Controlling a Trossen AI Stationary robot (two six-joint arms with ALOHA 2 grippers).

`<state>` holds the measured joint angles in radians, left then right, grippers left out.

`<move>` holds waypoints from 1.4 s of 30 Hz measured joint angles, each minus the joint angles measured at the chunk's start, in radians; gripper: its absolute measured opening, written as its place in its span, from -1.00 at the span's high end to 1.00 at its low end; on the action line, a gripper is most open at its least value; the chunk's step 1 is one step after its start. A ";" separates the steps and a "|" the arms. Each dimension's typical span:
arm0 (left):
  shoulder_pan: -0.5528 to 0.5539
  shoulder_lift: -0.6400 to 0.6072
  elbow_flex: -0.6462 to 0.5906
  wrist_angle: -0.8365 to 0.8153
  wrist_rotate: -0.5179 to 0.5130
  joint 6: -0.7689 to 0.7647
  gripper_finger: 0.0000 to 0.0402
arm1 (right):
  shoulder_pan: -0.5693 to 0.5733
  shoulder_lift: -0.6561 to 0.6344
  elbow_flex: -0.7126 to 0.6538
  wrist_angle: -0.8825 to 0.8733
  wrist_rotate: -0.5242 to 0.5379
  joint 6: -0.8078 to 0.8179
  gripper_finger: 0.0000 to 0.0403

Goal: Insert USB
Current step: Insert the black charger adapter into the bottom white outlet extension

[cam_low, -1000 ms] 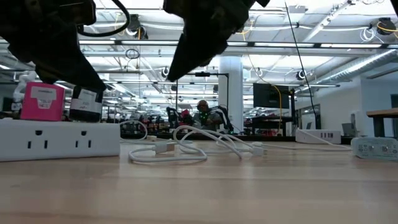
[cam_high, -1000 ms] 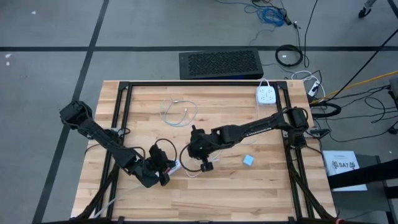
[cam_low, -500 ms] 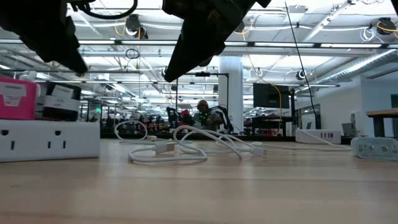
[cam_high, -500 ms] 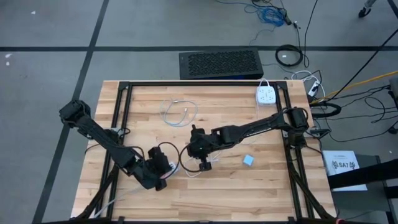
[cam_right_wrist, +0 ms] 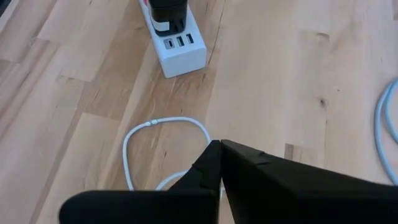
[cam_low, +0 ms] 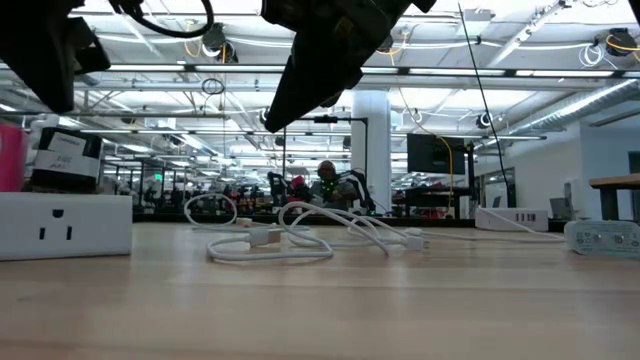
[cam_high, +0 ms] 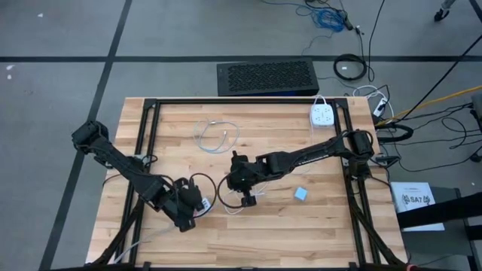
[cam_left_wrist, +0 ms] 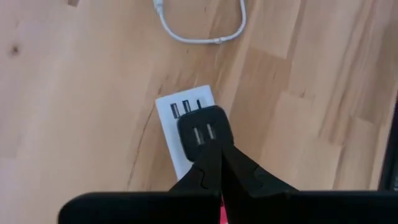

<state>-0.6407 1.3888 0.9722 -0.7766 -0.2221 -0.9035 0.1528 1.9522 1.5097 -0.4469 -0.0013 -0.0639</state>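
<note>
A white power strip (cam_left_wrist: 180, 118) lies flat on the table's near left part, with a row of USB ports (cam_right_wrist: 178, 42) at one end. A black charger (cam_left_wrist: 202, 127) is plugged into the strip, and a pink block (cam_low: 10, 158) sits behind it. My left gripper (cam_left_wrist: 216, 148) is shut and points steeply down just above the charger; the low view shows a gap between them. My right gripper (cam_right_wrist: 217, 146) is shut above a white USB cable (cam_right_wrist: 161, 140) lying slack on the wood, its plug (cam_low: 264, 240) on the table.
A second white cable (cam_high: 217, 135) lies coiled toward the far edge. A round white socket block (cam_high: 322, 114) sits at the far right, and a small blue block (cam_high: 301, 194) lies to the right of my right gripper. Black frame rails (cam_high: 147, 143) run along the table's sides.
My left gripper has risen from the black charger and tipped further downward, staying shut. The power strip, with the charger and pink block on it, has slid a little along the table toward its left edge. The cables have not moved.
</note>
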 joint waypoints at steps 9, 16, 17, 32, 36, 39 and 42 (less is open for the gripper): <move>0.032 0.012 0.000 0.012 0.017 0.009 1.00 | 0.000 0.000 0.000 0.000 0.000 -0.003 1.00; 0.053 0.033 0.000 0.012 0.068 0.027 1.00 | 0.000 0.000 0.000 -0.005 0.000 -0.003 1.00; 0.053 0.039 0.000 0.012 0.072 0.027 1.00 | 0.000 0.000 0.000 -0.006 0.000 -0.003 1.00; 0.030 0.138 0.005 0.057 0.080 0.019 1.00 | 0.000 0.000 0.001 -0.030 -0.001 -0.003 1.00; 0.029 0.153 0.005 0.078 0.067 0.019 1.00 | 0.000 0.000 0.001 -0.031 -0.001 -0.003 1.00; 0.029 0.154 0.005 0.071 0.056 0.020 1.00 | 0.000 0.000 0.001 -0.043 -0.001 -0.002 1.00; 0.029 0.155 0.004 0.068 0.037 0.020 1.00 | 0.000 0.000 0.001 -0.047 -0.003 -0.001 1.00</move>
<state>-0.6117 1.5433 0.9764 -0.7090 -0.1849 -0.8837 0.1528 1.9522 1.5108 -0.4936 -0.0040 -0.0654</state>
